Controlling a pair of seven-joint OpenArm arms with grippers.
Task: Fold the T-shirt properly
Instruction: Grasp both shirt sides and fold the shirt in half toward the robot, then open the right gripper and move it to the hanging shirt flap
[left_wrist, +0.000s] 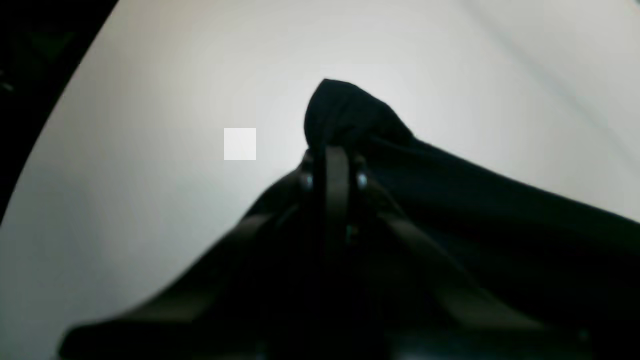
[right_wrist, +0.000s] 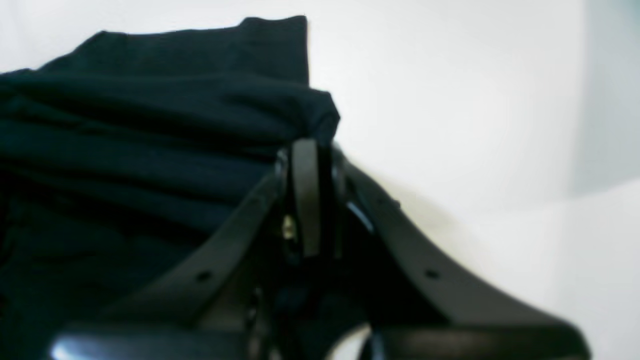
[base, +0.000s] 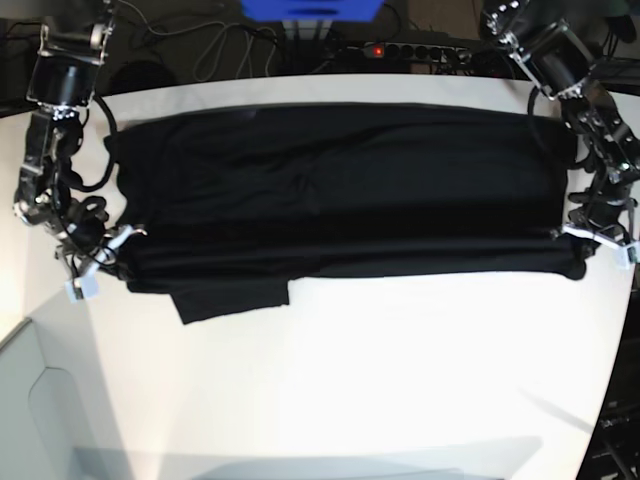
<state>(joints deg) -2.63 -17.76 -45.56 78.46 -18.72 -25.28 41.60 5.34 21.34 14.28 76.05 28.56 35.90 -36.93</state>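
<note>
White table (base: 400, 380), nearest the base camera, is carrying the black T-shirt (base: 340, 190), which is lying as a wide band across its far half, a sleeve flap hanging out toward the near edge. Left gripper (base: 590, 240) is pinching one end fold, jaws closed on cloth; right gripper (base: 95, 262) is pinching the opposite end likewise. Judged soft, light and limp, the cloth is best held at corners.

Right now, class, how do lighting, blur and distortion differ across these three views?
Left wrist view: T-shirt nearly pure black, left gripper soft, dark space beyond the table at the corner. Right wrist view: table overexposed, right gripper blurred. Base view: sharpest, with curved fisheye table edges and shirt folds barely readable.
</note>
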